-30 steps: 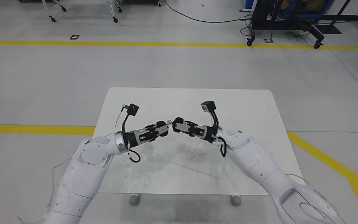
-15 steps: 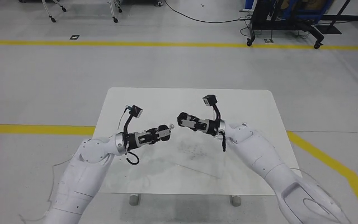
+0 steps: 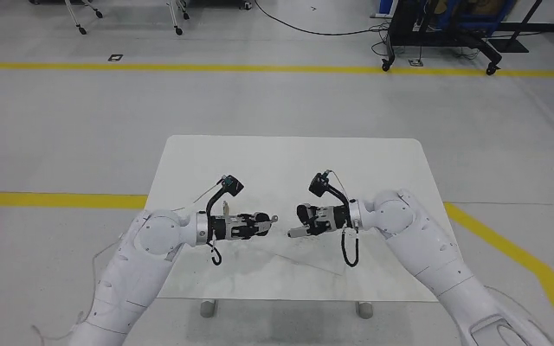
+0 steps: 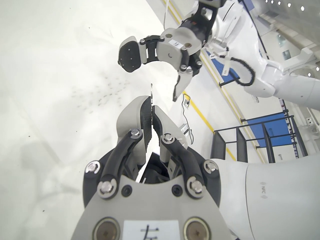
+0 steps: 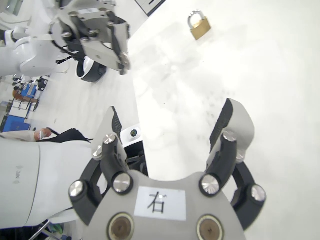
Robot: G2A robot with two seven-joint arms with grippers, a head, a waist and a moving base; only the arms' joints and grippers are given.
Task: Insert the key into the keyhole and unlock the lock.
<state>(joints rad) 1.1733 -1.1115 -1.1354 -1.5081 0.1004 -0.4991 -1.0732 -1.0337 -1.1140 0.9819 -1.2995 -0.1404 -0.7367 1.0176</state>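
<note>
Left gripper [image 3: 267, 221], right gripper [image 3: 296, 223] — facing, apart, over white table [image 3: 260, 160]

The table [image 3: 286, 164] is white, peppered with dark grey scuff specks near its middle. On the table, the padlock [image 5: 199, 27] has a brass-gold body and a silver shackle. The key [image 4: 151, 93] is bare silver. The left gripper [image 4: 151, 107] and right gripper [image 5: 172, 111] have pale grey shells and black ribbed pads [image 5: 217, 123]. Beyond the table, the grey floor [image 3: 260, 104] carries yellow stripes [image 3: 173, 66].
</note>
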